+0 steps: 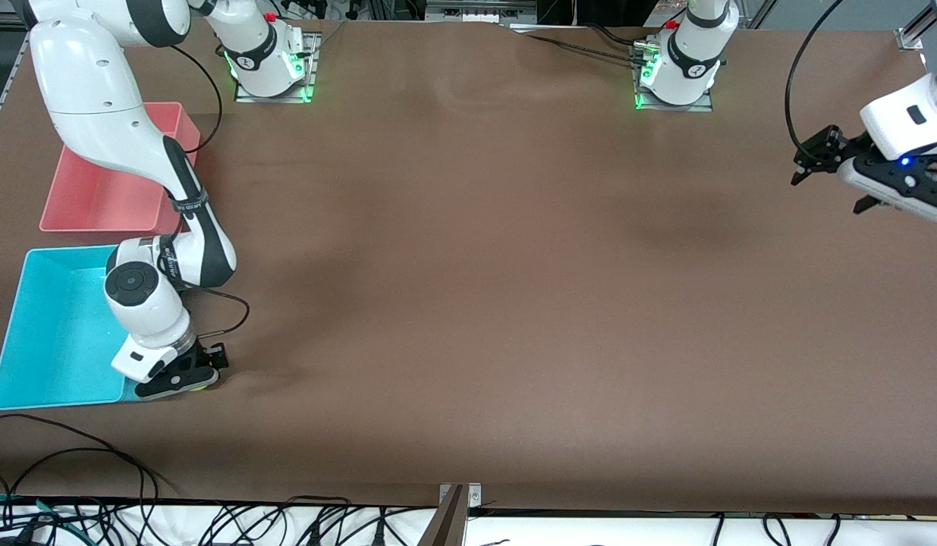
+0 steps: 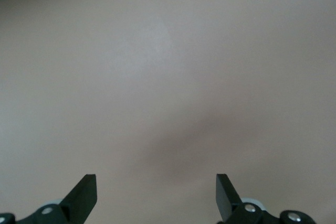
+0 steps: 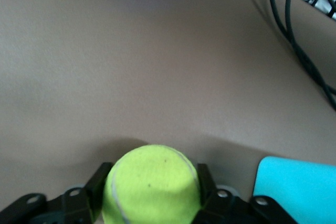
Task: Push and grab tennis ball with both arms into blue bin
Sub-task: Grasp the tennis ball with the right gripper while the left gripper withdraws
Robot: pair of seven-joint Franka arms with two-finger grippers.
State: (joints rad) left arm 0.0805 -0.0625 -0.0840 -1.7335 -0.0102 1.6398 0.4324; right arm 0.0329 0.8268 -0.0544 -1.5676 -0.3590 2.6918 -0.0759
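Note:
The tennis ball [image 3: 152,184] sits between the fingers of my right gripper [image 3: 151,178], which are closing on it. In the front view only a sliver of the ball [image 1: 202,386] shows under the right gripper [image 1: 186,379]. That gripper is low at the table, just beside the corner of the blue bin [image 1: 51,341] nearest the front camera. The bin's corner also shows in the right wrist view [image 3: 294,187]. My left gripper [image 1: 827,184] hangs open and empty in the air over the left arm's end of the table; the left wrist view shows its spread fingers [image 2: 84,195] over bare table.
A pink bin [image 1: 96,201] stands next to the blue bin, farther from the front camera, partly under the right arm. Black cables [image 1: 96,462] run along the table's front edge, and some show in the right wrist view [image 3: 299,51]. The brown table [image 1: 476,303] spans the middle.

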